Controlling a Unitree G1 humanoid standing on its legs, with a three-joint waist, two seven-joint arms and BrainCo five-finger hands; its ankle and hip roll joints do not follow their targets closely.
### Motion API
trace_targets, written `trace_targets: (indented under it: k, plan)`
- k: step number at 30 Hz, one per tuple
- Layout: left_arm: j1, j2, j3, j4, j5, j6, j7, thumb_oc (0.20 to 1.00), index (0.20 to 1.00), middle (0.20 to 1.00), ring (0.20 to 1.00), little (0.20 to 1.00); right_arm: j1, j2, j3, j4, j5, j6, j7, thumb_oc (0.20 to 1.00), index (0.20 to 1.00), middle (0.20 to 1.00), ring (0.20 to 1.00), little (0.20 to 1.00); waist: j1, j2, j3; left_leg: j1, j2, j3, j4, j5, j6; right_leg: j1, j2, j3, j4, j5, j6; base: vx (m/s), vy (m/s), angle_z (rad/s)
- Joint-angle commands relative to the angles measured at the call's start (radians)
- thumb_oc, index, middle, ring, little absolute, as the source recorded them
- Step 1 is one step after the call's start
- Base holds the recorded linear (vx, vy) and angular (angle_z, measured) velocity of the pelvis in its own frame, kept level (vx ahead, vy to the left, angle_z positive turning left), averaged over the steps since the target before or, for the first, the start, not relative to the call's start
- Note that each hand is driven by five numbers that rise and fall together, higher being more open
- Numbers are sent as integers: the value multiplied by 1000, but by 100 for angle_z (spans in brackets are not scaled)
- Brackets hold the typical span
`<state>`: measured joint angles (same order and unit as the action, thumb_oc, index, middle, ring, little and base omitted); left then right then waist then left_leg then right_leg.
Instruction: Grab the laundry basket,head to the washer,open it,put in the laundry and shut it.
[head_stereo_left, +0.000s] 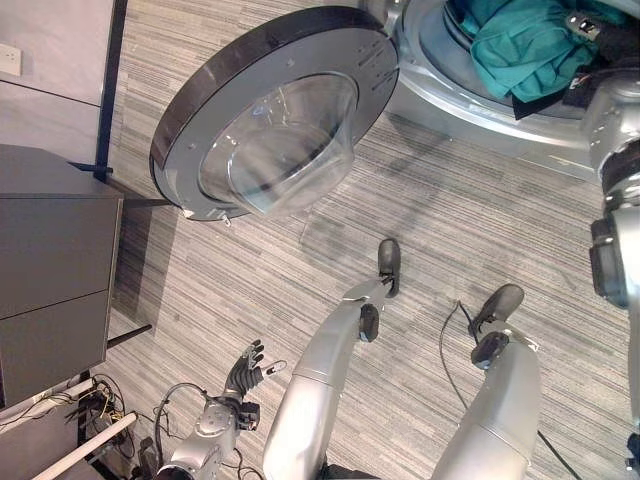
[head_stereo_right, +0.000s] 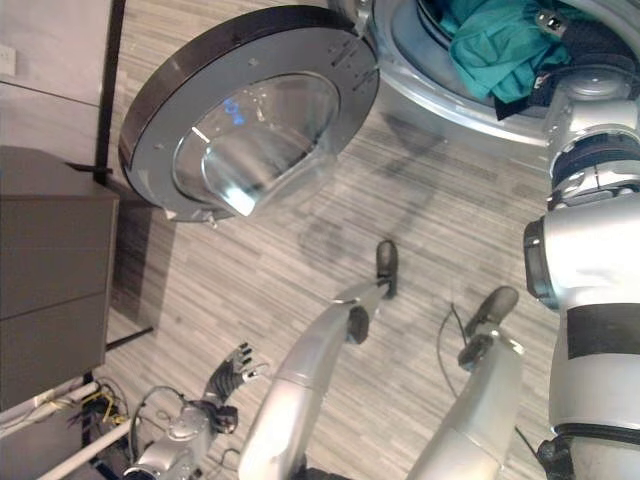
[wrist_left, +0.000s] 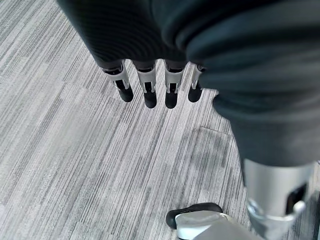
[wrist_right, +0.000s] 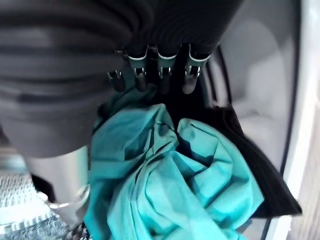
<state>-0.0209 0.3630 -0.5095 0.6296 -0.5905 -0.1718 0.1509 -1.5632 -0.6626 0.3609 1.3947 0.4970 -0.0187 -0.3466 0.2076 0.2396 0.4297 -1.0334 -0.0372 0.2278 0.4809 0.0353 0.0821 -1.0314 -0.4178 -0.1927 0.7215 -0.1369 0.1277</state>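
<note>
Right now right hand (wrist_right: 155, 70), fingers slack over teal laundry (wrist_right: 170, 175) at washer (head_stereo_left: 470, 100) mouth at 1 o'clock, grips nothing; cloth overhanging could jam door (head_stereo_left: 270, 110); left hand (wrist_left: 150, 85) open, idle.

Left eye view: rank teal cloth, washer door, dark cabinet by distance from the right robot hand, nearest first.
1. Teal crumpled cloth, in the drum, at the right robot hand.
2. Round glass-windowed washer door, swung open, left of the drum.
3. Dark grey cabinet, far left.

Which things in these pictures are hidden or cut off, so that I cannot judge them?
- Inside of the silver washer drum: cut by the eye views' top edge.
- Black garment: mostly under the crumpled teal cloth, right wrist view.
- Right robot hand: fingertips over the dark cloth; grip unclear.
</note>
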Motion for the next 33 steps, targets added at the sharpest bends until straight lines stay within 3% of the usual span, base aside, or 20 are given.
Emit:
trace_targets:
  k: [1, 5, 7, 11, 13, 15, 19, 21, 24, 28, 29, 33]
  plan:
    - [-29, 7, 37, 100, -9, -8, 25, 1000, 1000, 1000, 1000, 1000, 60, -46, 16, -84, 34, -97, -41, 1000, 1000, 1000, 1000, 1000, 19, -25, 57, 13, 45, -30, 105, -132, -93, 102, -8, 20, -231, 175, 46, -5, -8, -5]
    - [-31, -43, 71, 216, 20, -3, 23, 1000, 1000, 1000, 1000, 1000, 269, 60, -98, -165, 76, -137, -16, 1000, 1000, 1000, 1000, 1000, -16, -60, 43, 100, 60, -29, 77, -129, -95, 194, 4, 12, -262, 180, 41, -3, -12, -9]
    - [-36, -82, 99, 316, 72, 6, 31, 1000, 1000, 1000, 1000, 1000, 463, 174, -181, -236, 76, -164, -16, 1000, 1000, 1000, 1000, 1000, -39, -86, 33, 198, 60, -33, 30, -116, -98, 304, 17, -5, -312, 188, 39, -6, -93, -18]
    - [-41, -98, 168, 420, 239, 2, 65, 1000, 1000, 1000, 1000, 1000, 842, 287, -254, -279, -1, -183, 4, 1000, 1000, 1000, 1000, 1000, -58, -110, -21, 419, 38, -69, -120, -57, -111, 543, 48, -64, -415, 184, 38, 47, -149, 5]
    - [-38, -67, 243, 444, 311, -16, 87, 1000, 1000, 1000, 1000, 1000, 1037, 229, -158, -375, -241, -155, 27, 1000, 1000, 1000, 1000, 1000, -73, -125, -58, 518, 37, -81, -199, -25, -120, 646, 59, -115, -466, 194, 46, 40, -93, 31]
    - [-24, -52, 264, 439, 330, -23, 88, 1000, 1000, 1000, 1000, 1000, 1091, 201, -141, -417, -287, -153, 50, 1000, 1000, 1000, 1000, 1000, -78, -128, -66, 534, 34, -80, -222, 5, -112, 667, 59, -136, -486, 216, 39, -7, -40, 21]
    - [-26, 75, 364, 440, 471, -29, 93, 1000, 1000, 1000, 1000, 1000, 1335, 111, -260, -368, -390, -139, 93, 1000, 1000, 1000, 1000, 1000, -104, -157, -159, 691, 29, -98, -330, 25, -127, 830, 71, -193, -582, 239, 63, 125, -57, 25]
    - [-29, 95, 378, 444, 498, -23, 97, 1000, 1000, 1000, 1000, 1000, 1358, 117, -282, -343, -382, -137, 94, 1000, 1000, 1000, 1000, 1000, -108, -164, -176, 715, 29, -95, -349, 28, -129, 850, 73, -199, -600, 245, 68, 102, -34, 20]
    - [-62, 208, 444, 453, 568, -6, 90, 1000, 1000, 1000, 1000, 1000, 1462, 118, -311, -278, -419, -120, 135, 1000, 1000, 1000, 1000, 1000, -123, -194, -242, 796, 25, -87, -415, 32, -135, 920, 83, -216, -667, 287, 86, 141, -33, 2]
    - [-105, 294, 461, 458, 618, 5, 73, 1000, 1000, 1000, 1000, 1000, 1523, 131, -289, -249, -462, -110, 173, 1000, 1000, 1000, 1000, 1000, -134, -222, -273, 831, 29, -76, -444, 29, -138, 950, 88, -223, -691, 302, 94, 107, -13, 3]
    - [-137, 345, 463, 482, 640, 6, 66, 1000, 1000, 1000, 1000, 1000, 1544, 141, -248, -265, -489, -102, 200, 1000, 1000, 1000, 1000, 1000, -140, -246, -277, 840, 28, -70, -457, 26, -134, 955, 91, -222, -696, 310, 98, 57, -16, -12]
    - [-196, 419, 444, 470, 674, 6, 67, 1000, 1000, 1000, 1000, 1000, 1561, 146, -195, -275, -525, -99, 225, 1000, 1000, 1000, 1000, 1000, -145, -280, -261, 822, 28, -67, -455, 22, -130, 942, 95, -221, -694, 324, 102, -17, -8, -3]
